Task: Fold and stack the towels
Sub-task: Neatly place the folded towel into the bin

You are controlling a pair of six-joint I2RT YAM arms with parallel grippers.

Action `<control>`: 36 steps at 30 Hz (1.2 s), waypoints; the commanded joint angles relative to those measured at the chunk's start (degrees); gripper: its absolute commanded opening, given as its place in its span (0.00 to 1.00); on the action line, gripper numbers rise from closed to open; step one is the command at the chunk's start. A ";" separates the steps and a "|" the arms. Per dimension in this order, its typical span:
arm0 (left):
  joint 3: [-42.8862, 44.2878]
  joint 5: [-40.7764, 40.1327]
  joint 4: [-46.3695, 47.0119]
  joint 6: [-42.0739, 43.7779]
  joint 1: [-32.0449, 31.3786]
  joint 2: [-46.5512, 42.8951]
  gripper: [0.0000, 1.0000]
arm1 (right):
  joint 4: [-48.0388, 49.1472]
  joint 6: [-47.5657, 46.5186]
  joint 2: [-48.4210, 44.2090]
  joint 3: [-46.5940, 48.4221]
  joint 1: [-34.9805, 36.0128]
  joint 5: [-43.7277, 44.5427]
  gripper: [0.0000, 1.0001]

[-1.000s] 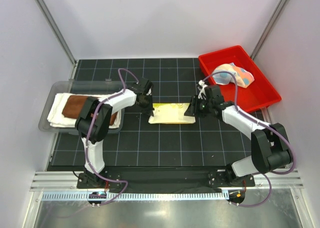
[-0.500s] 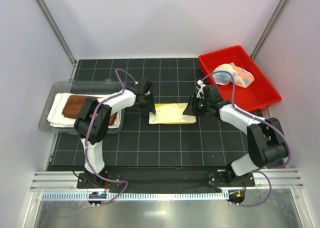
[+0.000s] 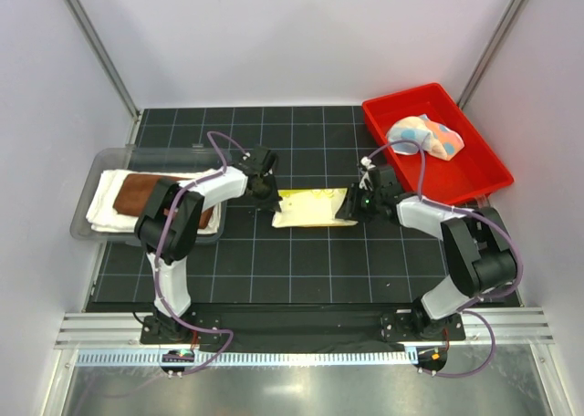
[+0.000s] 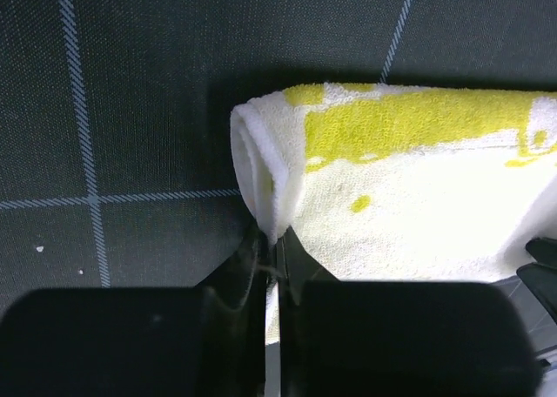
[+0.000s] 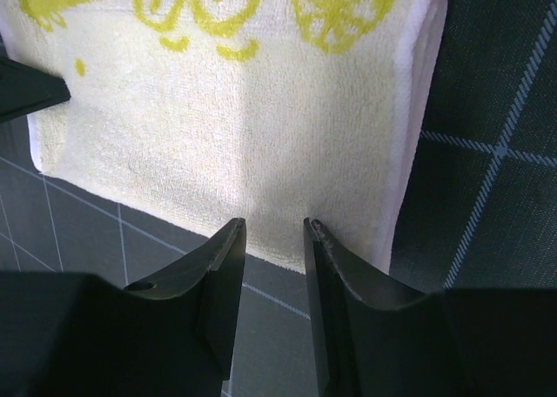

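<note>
Pinching the yellow towel (image 3: 310, 208), left jaws shut; right jaws half-open, empty (red bin (image 3: 461, 174) nearby).

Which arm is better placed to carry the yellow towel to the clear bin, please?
Probably left: the left gripper pinches the yellow towel, nearer the clear bin; right gripper is open.

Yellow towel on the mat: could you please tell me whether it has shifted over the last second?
No. In the top view the yellow towel lies over the same squares of the black grid mat as before.
</note>
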 commanded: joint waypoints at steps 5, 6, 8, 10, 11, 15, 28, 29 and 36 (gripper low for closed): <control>1.53 -4.56 -3.36 0.58 -1.65 0.60 0.00 | -1.29 -0.18 -7.17 0.72 -0.07 -0.70 0.40; 3.97 -6.84 -6.60 2.06 -2.36 -0.27 0.00 | -1.91 -0.18 -8.57 0.90 -0.07 -0.88 0.40; 6.18 -11.86 -11.26 3.48 -4.20 -0.63 0.00 | -3.14 -0.36 -10.42 1.16 -0.07 -1.40 0.42; 8.04 -14.75 -13.91 4.71 -5.26 -0.63 0.00 | -3.85 -0.44 -12.71 1.42 -0.07 -1.49 0.49; 8.30 -17.21 -15.75 4.89 -6.22 -0.55 0.00 | -4.46 -0.44 -13.24 1.69 -0.07 -1.58 0.55; 7.08 -19.69 -16.65 5.16 -7.37 -1.16 0.00 | -6.31 -0.88 -15.87 2.57 -0.07 -1.32 1.00; 18.58 -30.23 -30.78 7.27 -10.27 0.24 0.00 | -9.73 -2.38 -20.80 2.92 -0.15 1.49 1.00; 19.55 -31.37 -31.32 7.27 -10.62 1.20 0.00 | -10.17 -2.55 -21.15 3.27 -0.15 2.11 1.00; 21.13 -34.63 -33.79 7.79 -11.77 2.53 0.00 | -12.99 -3.08 -23.08 5.56 -0.15 2.90 1.00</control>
